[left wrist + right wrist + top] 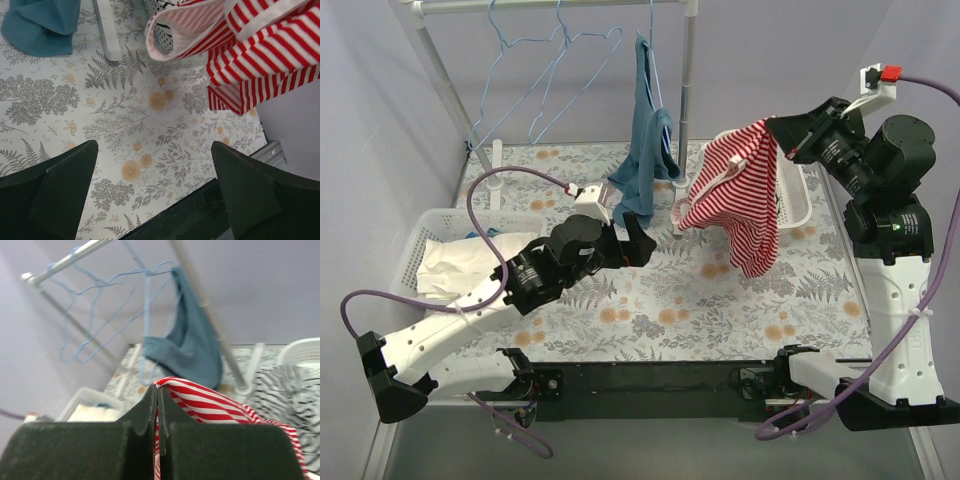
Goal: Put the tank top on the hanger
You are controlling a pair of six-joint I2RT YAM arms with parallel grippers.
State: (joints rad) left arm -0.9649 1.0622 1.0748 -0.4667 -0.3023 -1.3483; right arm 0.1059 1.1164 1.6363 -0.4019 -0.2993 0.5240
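Observation:
The red-and-white striped tank top (740,195) hangs in the air from my right gripper (776,128), which is shut on its upper edge; its hem dangles just above the table. In the right wrist view the striped cloth (210,407) is pinched between the closed fingers (158,390). My left gripper (638,232) is open and empty, well above the table left of the top; its view shows the top's lower part (260,55) ahead. Light-blue wire hangers (555,75) hang on the rail at the back left, also in the right wrist view (107,315).
A teal-blue garment (645,155) hangs from the rail between the hangers and the top. A white basket (800,200) with a black-and-white striped garment (282,390) stands behind the top. Another white basket (430,255) with pale cloth sits at the left. The rack's posts (688,90) stand at the back.

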